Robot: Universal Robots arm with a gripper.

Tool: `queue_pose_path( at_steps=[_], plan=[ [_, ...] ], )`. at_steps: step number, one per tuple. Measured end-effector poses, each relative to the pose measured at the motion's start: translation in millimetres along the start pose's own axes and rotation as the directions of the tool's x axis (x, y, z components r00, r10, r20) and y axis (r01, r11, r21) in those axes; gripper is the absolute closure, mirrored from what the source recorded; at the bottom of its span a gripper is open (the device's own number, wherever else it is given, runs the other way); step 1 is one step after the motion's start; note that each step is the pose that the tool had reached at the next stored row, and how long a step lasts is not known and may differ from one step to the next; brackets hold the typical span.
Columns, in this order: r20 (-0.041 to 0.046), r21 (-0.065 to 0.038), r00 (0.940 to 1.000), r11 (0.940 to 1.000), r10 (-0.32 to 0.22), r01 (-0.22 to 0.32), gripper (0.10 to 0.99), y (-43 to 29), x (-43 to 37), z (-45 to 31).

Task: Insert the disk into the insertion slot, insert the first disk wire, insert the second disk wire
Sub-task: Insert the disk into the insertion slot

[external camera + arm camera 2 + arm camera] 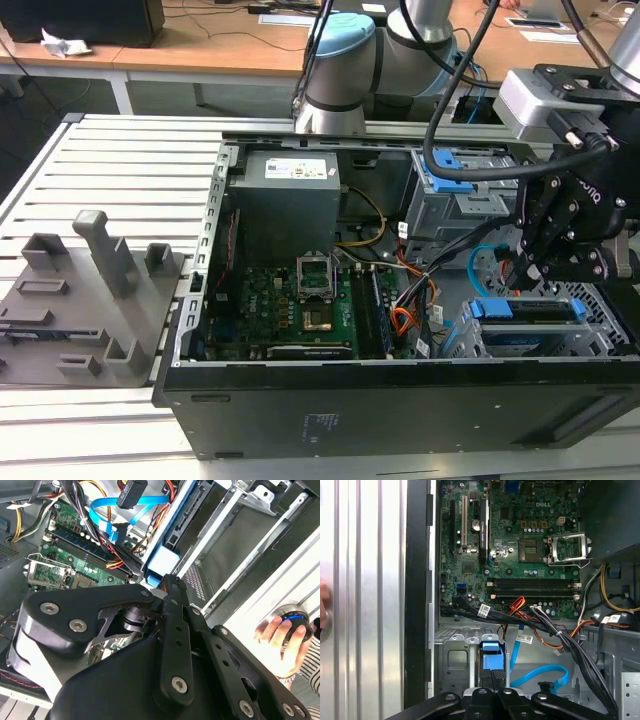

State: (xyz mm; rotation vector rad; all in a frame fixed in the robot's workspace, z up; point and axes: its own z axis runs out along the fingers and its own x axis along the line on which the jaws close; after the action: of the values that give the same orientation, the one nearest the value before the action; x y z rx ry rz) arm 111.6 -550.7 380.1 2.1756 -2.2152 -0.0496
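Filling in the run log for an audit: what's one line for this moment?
end effector: at disk | disk: in slot | blue cable: plug end free

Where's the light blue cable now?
The second disk wire loops at the exterior view's right, inside the case, beside the blue-framed disk.

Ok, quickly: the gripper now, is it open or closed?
Gripper: fingers closed, tips just above the blue carrier of the disk; the disk is not grasped.

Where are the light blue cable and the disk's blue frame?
light blue cable [515,656]: first wrist view, on its straight run.
disk's blue frame [490,654]: first wrist view, on its end tab.
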Motion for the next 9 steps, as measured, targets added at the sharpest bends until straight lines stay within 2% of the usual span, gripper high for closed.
queue_pose_path(
  at_steps=[4, 6, 9],
  plan=[
    [0.0002, 0.000, 1.0000, 1.0000, 0.000, 0.000, 0.980, -0.9, 0.0, 0.3],
    [0.0000, -0.002, 1.0000, 1.0000, 0.000, 0.000, 0.980, -10.9, -0.4, -0.3],
    [0.0000, -0.005, 1.0000, 1.0000, 0.000, 0.000, 0.980, -18.1, -0.8, -0.6]
  ],
)
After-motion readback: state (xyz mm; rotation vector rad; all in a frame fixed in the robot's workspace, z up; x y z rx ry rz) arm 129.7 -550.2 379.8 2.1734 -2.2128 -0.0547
